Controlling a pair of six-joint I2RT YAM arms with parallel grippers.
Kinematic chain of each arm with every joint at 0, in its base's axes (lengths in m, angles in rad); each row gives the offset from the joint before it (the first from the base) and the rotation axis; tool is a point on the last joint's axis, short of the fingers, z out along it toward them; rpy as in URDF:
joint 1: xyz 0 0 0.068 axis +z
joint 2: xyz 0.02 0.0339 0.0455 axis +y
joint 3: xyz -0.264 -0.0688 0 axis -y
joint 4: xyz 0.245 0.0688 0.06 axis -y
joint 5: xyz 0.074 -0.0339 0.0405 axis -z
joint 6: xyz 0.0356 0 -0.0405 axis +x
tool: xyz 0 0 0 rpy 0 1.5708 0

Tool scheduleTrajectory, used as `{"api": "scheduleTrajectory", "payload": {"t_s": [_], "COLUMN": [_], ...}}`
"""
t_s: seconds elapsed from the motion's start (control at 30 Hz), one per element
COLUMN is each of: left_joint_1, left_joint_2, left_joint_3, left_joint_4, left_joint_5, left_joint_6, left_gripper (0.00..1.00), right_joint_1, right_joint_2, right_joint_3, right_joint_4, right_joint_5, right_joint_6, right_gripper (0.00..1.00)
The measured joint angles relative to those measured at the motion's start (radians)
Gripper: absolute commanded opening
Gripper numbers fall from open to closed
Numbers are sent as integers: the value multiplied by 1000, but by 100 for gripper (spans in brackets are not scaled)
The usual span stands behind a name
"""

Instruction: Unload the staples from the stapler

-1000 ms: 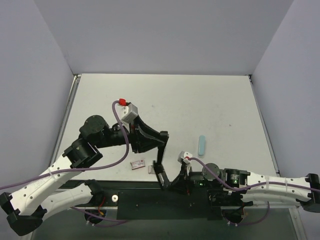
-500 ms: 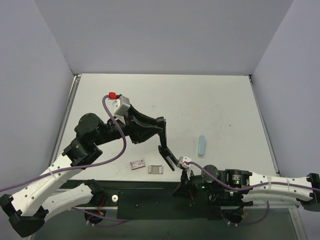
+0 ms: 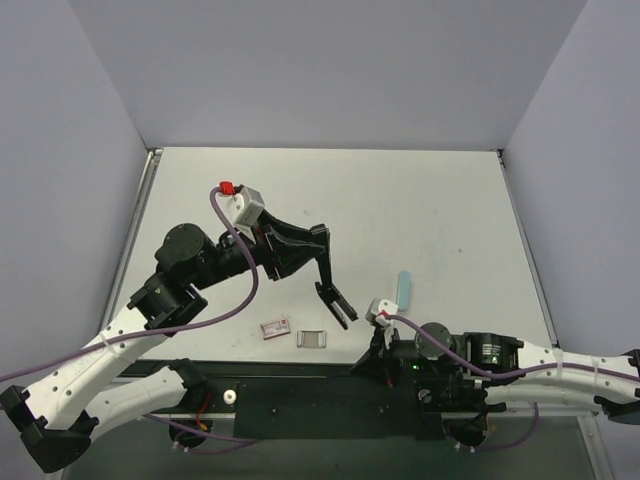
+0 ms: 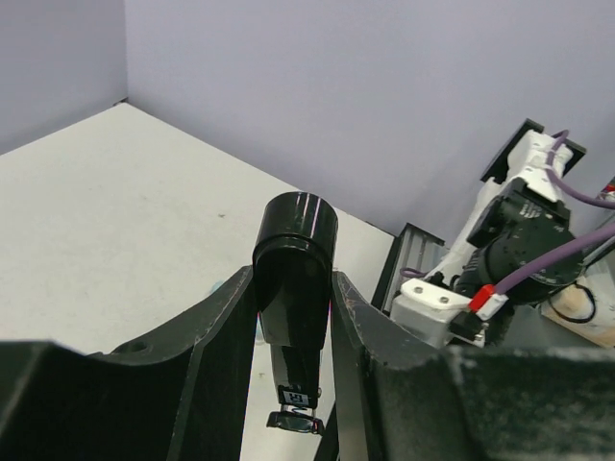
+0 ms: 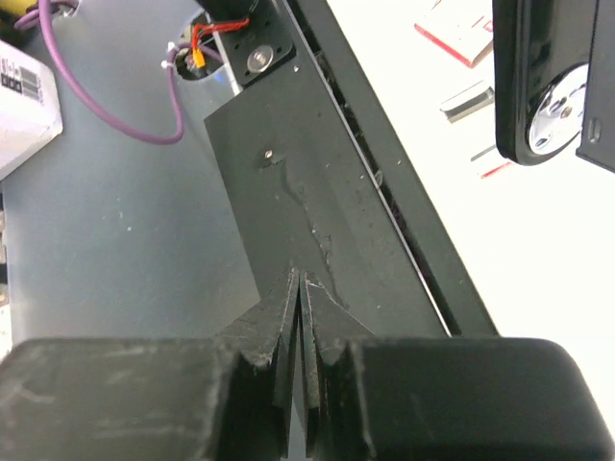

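My left gripper (image 3: 320, 243) is shut on the stapler (image 3: 334, 301), a slim black stapler that hangs down from the fingers above the table's near middle. In the left wrist view the gripper (image 4: 293, 288) pinches the stapler (image 4: 294, 245) by its rounded end, and the far tip points down at the table. My right gripper (image 3: 366, 362) is shut and empty, over the black base plate at the table's near edge, apart from the stapler. In the right wrist view the gripper (image 5: 301, 286) has its fingers pressed together, and the stapler (image 5: 538, 67) shows at the top right.
A silvery strip of staples (image 3: 312, 339) lies on the table near the front edge, also in the right wrist view (image 5: 467, 97). A small red-and-white box (image 3: 275, 326) lies left of it. A pale blue oblong object (image 3: 403, 290) lies to the right.
My right gripper has drawn away from the stapler, rightward along the near edge. My left gripper has lifted the stapler up and away. The staple strip now lies in plain view.
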Motion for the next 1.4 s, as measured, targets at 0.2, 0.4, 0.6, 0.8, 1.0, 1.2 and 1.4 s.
{"api": "scheduleTrajectory", "payload": {"t_s": [0.2, 0.4, 0.6, 0.8, 1.0, 1.2, 1.4], "left_joint_1": [0, 3, 13, 35, 70, 104, 147], "left_joint_2": [26, 73, 125, 145, 157, 208, 237], "left_joint_3": [0, 0, 0, 0, 0, 0, 0], "left_joint_4": [-21, -45, -49, -48, -47, -42, -28], "left_joint_5": [-69, -149, -200, -223, -229, -230, -221], "left_joint_6": [31, 55, 66, 68, 67, 66, 61], "left_gripper": [0, 0, 0, 0, 0, 0, 0], "right_joint_1": [0, -27, -272, -587, -741, -798, -796], "right_joint_2": [43, 89, 159, 306, 452, 643, 807], "right_joint_3": [84, 153, 173, 176, 177, 218, 251], "right_joint_4": [-44, -68, 4, 143, 312, 461, 561], "right_joint_5": [133, 393, 426, 285, 106, -39, -134], "right_joint_6": [-22, -54, -105, -127, -92, -38, -6], "right_gripper": [0, 0, 0, 0, 0, 0, 0]}}
